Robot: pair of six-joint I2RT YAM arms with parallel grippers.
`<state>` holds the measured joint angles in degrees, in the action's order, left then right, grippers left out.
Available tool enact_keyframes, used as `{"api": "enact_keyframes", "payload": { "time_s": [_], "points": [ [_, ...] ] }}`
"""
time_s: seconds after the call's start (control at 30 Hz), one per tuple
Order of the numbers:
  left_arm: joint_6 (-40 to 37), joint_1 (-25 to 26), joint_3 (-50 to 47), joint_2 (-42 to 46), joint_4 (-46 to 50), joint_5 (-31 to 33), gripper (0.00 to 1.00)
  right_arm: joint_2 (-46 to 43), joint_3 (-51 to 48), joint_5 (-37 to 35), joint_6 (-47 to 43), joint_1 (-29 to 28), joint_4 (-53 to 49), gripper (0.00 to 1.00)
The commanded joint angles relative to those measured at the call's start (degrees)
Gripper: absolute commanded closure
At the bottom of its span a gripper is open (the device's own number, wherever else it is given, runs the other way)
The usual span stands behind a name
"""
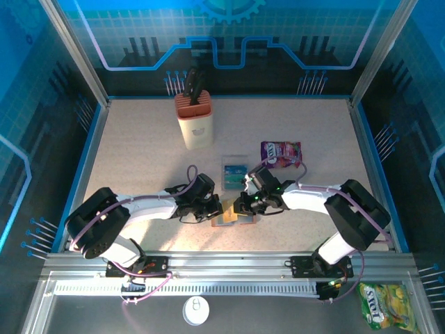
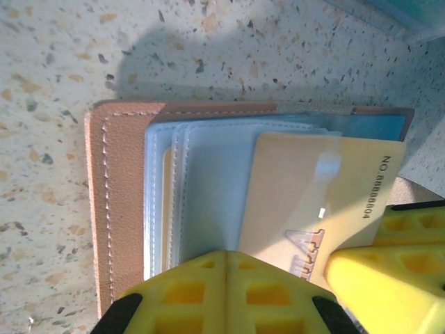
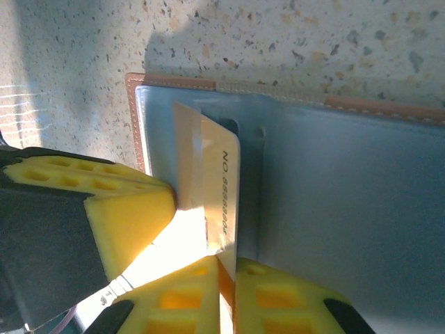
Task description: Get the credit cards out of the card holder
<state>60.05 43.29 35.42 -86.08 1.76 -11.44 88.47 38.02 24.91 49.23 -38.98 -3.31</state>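
Speckled surface (image 1: 139, 153), blue walls (image 1: 292, 35). Folded inward over leather card holder (image 2: 118, 209): left jaws pressed together, right jaws pinching tan credit card (image 3: 222, 188).

I have both arms reaching inward, wrists low over the table, tips nearly meeting. My left gripper (image 1: 213, 207) is fully closed, pads pressed together. My right gripper (image 1: 243, 206) pinches a credit card (image 3: 217, 182) by its edge.

Left arm (image 1: 139, 209), right arm (image 1: 313, 198): white rounded link shells, black joint housings. Purple cable (image 1: 190, 170) looped along each, running down to black base plates (image 1: 142, 266). Left gripper (image 2: 227, 259), right gripper (image 3: 227, 268): bright yellow fingers (image 2: 188, 296), moulded with square waffle pockets, black mounts behind. Tiny green light (image 1: 259, 199) near right wrist, possibly status LED; too small to confirm.
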Motion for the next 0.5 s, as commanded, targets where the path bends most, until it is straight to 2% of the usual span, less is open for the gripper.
{"api": "enact_keyframes", "payload": {
  "time_s": [0.0, 0.47],
  "points": [
    [0.1, 0.3, -0.5, 0.6, 3.5, 0.7, 1.0, -2.3, -1.4, -1.2, -1.8, 1.3, -2.3, 0.9],
    [-1.6, 0.3, 0.2, 1.2, 6.7, 3.1, 1.0, -10.4, 0.1, -4.7, -5.7, 2.8, -11.6, 0.94]
  ]
}}
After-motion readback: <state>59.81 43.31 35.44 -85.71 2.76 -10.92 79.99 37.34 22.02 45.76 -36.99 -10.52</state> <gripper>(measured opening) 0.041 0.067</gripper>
